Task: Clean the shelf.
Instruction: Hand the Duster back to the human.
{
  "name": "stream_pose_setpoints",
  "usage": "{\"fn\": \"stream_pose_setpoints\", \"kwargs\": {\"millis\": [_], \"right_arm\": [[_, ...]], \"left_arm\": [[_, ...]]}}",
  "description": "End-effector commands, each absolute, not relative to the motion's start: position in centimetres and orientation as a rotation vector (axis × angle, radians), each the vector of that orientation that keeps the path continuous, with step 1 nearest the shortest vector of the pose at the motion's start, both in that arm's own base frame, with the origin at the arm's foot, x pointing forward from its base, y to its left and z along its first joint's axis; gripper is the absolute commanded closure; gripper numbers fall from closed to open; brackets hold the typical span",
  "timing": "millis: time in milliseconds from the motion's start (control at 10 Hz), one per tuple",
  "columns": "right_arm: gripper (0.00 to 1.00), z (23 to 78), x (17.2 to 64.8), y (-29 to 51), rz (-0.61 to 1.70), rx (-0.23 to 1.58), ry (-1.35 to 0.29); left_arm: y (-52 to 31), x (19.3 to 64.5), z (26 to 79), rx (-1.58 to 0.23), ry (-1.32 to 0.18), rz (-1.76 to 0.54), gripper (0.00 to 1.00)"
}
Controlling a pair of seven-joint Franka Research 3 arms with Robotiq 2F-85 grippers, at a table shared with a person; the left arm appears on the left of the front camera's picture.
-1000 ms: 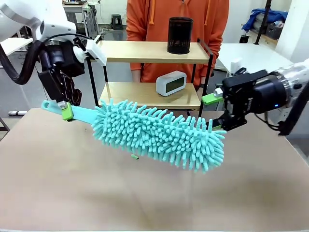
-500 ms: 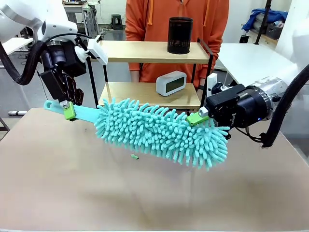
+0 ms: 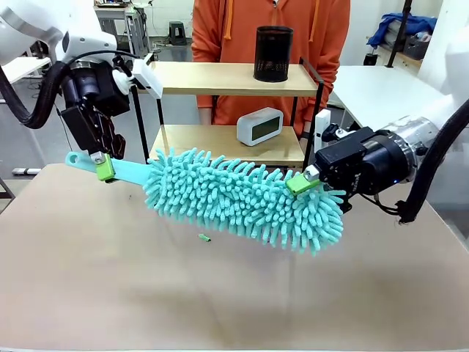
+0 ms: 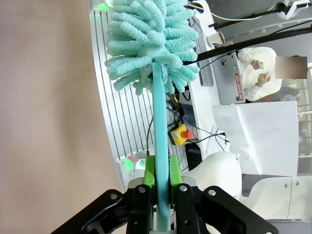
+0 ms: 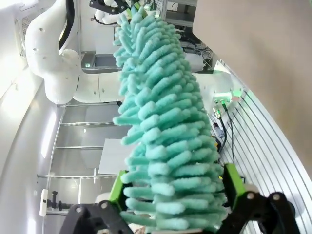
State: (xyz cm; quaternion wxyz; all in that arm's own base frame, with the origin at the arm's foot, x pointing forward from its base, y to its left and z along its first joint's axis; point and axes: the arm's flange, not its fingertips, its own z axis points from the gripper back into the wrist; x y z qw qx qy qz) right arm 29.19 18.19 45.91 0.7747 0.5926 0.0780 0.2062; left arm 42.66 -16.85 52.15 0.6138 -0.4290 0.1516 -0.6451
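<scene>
A brown table [image 3: 110, 293] fills the lower frame of the front view; behind it at upper centre stands the shelf [image 3: 227, 78], with a black mesh cup [image 3: 273, 53] on its top board and a white clock [image 3: 259, 125] on the lower one. A teal duster [image 3: 245, 198] slants across mid-frame above the table. At left, the left gripper [image 3: 102, 167] is clenched on its flat handle [image 4: 160, 146]. At right, the right gripper [image 3: 311, 187] is closing around the fluffy tip. A person in orange [image 3: 242, 29] stands behind the shelf.

Upright two-tier wooden shelf [image 3: 220, 77]
</scene>
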Motion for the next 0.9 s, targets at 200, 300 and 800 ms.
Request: {"fn": "stream_pose_setpoints", "kwargs": {"millis": [200, 300, 800], "right_arm": [[0.62, 42.36, 21.95, 16.62, 0.499, 1.281, 0.171], [1.00, 42.31, 21.98, 16.57, 0.498, 1.285, 0.176], [1.00, 42.19, 22.03, 16.53, 0.509, 1.293, 0.210]], "left_arm": [[-16.80, 42.85, 52.43, -1.008, 0.331, -1.443, 0.87], [-16.76, 42.83, 52.39, -1.008, 0.332, -1.443, 0.87], [-16.69, 42.90, 52.43, -1.008, 0.344, -1.445, 0.87]]}}
